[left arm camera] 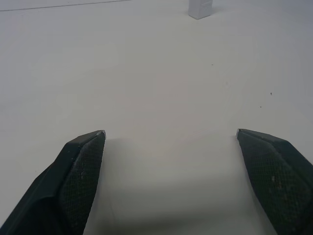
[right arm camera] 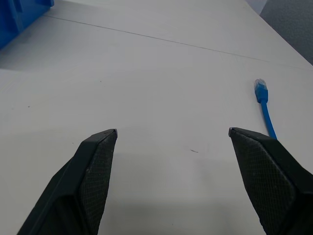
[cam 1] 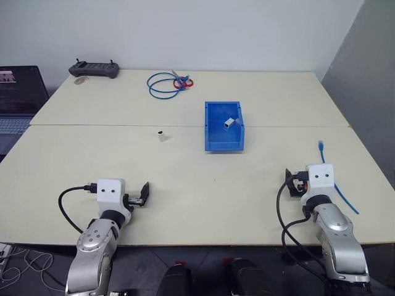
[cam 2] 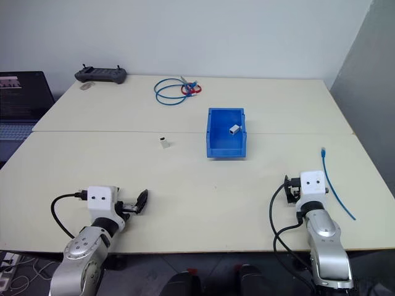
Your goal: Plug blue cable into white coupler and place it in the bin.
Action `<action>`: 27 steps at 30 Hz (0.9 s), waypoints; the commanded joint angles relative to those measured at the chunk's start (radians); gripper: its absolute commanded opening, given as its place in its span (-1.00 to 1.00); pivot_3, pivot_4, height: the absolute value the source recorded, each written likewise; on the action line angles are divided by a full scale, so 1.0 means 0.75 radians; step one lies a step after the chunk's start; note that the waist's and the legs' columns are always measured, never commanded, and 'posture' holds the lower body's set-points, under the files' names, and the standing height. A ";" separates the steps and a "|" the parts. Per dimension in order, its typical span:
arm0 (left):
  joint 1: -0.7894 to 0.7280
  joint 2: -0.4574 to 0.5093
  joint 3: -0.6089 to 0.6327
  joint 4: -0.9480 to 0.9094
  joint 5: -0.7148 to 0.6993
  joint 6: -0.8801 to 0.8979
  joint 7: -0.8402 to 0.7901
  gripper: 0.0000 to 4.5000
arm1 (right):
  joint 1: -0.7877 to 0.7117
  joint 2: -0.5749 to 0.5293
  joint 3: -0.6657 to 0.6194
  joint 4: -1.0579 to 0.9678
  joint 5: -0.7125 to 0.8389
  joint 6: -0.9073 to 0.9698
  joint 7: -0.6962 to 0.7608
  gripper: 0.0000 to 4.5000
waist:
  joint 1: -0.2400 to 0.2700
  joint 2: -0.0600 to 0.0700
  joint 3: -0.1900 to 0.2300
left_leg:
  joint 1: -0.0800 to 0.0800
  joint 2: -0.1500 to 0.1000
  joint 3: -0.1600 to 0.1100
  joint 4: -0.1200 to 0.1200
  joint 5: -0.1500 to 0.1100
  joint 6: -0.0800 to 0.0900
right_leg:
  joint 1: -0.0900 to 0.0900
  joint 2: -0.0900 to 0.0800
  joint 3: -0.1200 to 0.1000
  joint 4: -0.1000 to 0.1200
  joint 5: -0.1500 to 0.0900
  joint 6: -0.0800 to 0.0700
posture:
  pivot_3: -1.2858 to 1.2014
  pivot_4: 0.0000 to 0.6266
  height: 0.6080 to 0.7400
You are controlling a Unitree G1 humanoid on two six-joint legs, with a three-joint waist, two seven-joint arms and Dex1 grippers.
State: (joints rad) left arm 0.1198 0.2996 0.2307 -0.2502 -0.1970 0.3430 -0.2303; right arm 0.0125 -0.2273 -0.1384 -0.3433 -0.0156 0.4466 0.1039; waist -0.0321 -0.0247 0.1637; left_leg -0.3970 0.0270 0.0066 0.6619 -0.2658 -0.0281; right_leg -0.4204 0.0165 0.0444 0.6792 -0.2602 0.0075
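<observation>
The short blue cable (cam 1: 325,157) lies nearly straight near the table's right edge, its plug (right arm camera: 260,88) pointing toward the far side. Part of its length is hidden behind my right wrist. The tiny white coupler (cam 1: 162,134) stands alone mid-table, left of the blue bin (cam 1: 224,145). My right gripper (right arm camera: 172,131) is open just left of the cable, nothing between its fingers. Over the near left of the table my left gripper (left arm camera: 171,134) is also open and empty, with the coupler (left arm camera: 200,7) far ahead of it.
A grey-white block (cam 1: 230,123) lies inside the bin. A coiled blue cable with red-handled scissors and a dark controller (cam 1: 94,69) sit at the far side. A laptop (cam 1: 18,92) stands off the table's left. A seam crosses the tabletop (cam 1: 92,125).
</observation>
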 commanded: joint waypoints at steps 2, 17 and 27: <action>-0.015 0.002 -0.001 -0.044 0.000 -0.031 -0.004 1.00 | 0.005 0.000 -0.033 -0.036 0.007 -0.036 -0.017 0.73 | 0.000 0.000 0.000 | 0.000 0.000 0.000 0.000 0.000 0.000 | 0.000 0.000 0.000 0.000 0.000 0.000 | 0.03 -0.52 1.00; -0.106 0.038 0.007 0.093 0.008 -0.088 -0.057 1.00 | 0.014 0.003 -0.075 -0.079 -0.004 -0.020 -0.063 0.73 | 0.000 0.000 0.000 | 0.000 0.000 0.000 0.000 0.000 0.000 | 0.000 0.000 0.000 0.000 0.000 0.000 | 0.03 -0.52 1.00; -0.456 0.179 -0.135 0.259 0.006 -0.081 -0.307 1.00 | 0.011 -0.173 -0.220 -0.098 0.081 0.059 0.071 0.73 | 0.006 -0.001 0.000 | -0.001 -0.002 -0.001 0.000 0.000 0.000 | 0.000 0.000 -0.001 0.000 0.000 0.000 | 0.03 -0.52 1.00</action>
State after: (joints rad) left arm -0.1527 0.4287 0.1826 -0.0555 -0.1680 0.2918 -0.3884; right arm 0.0304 -0.3202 -0.2720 -0.3738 -0.0022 0.4596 0.0978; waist -0.0275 -0.0252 0.1639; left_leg -0.3975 0.0250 0.0063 0.6623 -0.2658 -0.0281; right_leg -0.4200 0.0167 0.0434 0.6793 -0.2602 0.0075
